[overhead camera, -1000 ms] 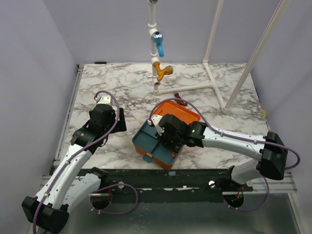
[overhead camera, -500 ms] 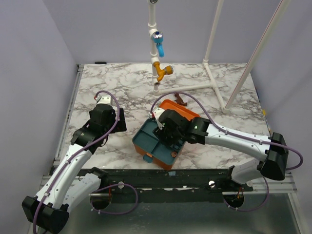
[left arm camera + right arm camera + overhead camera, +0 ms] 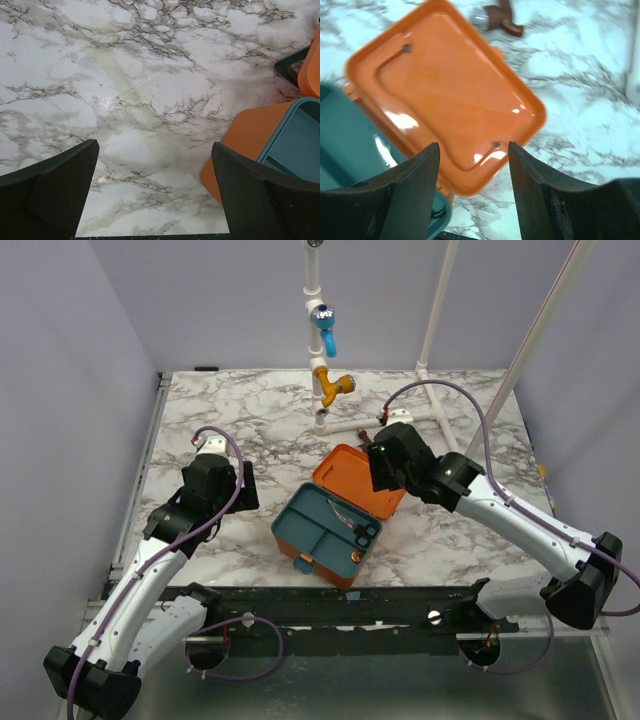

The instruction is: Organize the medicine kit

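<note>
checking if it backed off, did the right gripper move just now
Yes. The right gripper went from over the teal tray of the medicine kit back and right, now above its orange lid, nearer the white pipe frame.

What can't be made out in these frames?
- Top external: the brown item by the scissors in the teal tray is too small to identify.
- Right wrist: the brown object beyond the medicine kit is blurred and cut by the top edge. From above, the right arm covers that spot.
- Left wrist: the kit is cut off by the right edge, so its contents are unseen.
</note>
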Controlling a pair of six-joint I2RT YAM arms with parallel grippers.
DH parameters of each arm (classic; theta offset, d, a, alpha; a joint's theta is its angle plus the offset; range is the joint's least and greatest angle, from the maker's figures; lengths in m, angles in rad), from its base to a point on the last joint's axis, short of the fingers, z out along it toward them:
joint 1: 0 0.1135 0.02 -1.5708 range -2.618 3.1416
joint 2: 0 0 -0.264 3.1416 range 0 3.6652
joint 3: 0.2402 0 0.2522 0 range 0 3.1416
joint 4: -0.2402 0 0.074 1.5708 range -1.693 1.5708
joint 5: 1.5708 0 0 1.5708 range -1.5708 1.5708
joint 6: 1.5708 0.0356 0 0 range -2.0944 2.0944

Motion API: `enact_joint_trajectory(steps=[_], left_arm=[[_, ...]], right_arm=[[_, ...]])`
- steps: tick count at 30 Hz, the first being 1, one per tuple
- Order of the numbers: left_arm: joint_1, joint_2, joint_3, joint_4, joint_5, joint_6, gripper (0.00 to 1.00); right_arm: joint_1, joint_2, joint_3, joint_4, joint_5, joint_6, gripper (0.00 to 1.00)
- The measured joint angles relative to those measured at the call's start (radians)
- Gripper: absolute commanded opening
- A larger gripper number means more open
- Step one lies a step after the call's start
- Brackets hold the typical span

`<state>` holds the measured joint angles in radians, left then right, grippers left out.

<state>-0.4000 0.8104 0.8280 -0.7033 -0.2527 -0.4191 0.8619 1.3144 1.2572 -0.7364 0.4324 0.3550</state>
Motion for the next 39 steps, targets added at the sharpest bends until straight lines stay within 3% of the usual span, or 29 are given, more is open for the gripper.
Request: enact_joint_trajectory(steps=[9,15,20,22,25,39], left_arm=[[0.000,-0.012,0.000,0.000,0.001,0.000,0.98],[0.000,-0.024,0.000,0.000,0.003,0.002,0.98],[0.000,-0.031,0.000,0.003,0.019,0.003,0.98],[0.000,-0.031,0.000,0.005,0.026,0.003,0.98],[0.000,-0.032,0.000,0.006,0.030,0.004,0.98],[0.000,-0.056,-0.006,0.011,0.071,0.007,0.99]], right_arm=[[-0.232,-0.062,-0.138,-0.007,0.007,0.162,0.50],[-0.369,-0.119,-0.277,0.034,-0.011,0.254,0.37],[-0.413,-0.145,-0.348,0.089,-0.024,0.326,0.29],[-0.419,-0.148,-0.388,0.126,-0.033,0.357,0.21],[-0.425,-0.149,-0.464,0.176,-0.058,0.410,0.01],[-0.432,-0.236,-0.765,0.486,-0.135,0.602,0.01]])
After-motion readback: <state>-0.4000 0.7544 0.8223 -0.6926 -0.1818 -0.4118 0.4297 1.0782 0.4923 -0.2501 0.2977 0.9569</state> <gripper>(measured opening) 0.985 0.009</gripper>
